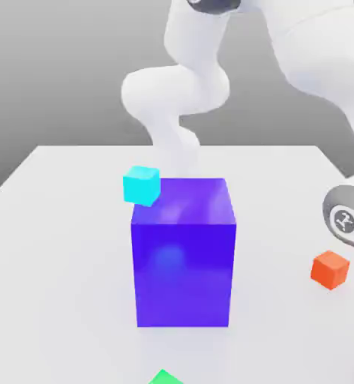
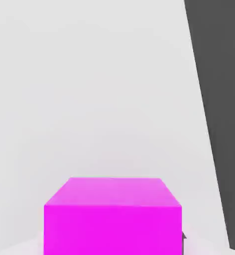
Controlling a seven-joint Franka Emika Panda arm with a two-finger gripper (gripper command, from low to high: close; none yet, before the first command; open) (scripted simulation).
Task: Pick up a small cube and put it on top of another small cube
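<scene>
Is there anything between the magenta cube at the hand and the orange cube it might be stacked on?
Nothing visible. The magenta cube sits right at the gripper, and bare table surrounds the orange cube. The big blue block stands near the exterior view's middle.

green cube (image 1: 165,377) cut off, magenta cube (image 2: 112,219) cropped

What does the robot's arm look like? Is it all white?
Mostly, yes. The arm is smooth, glossy white, built from fat rounded tubes that bulge at the bends like elbows. Near the exterior view's right edge sits a grey ring around a white round cap with a small dark marking. No loose cables show.
</scene>
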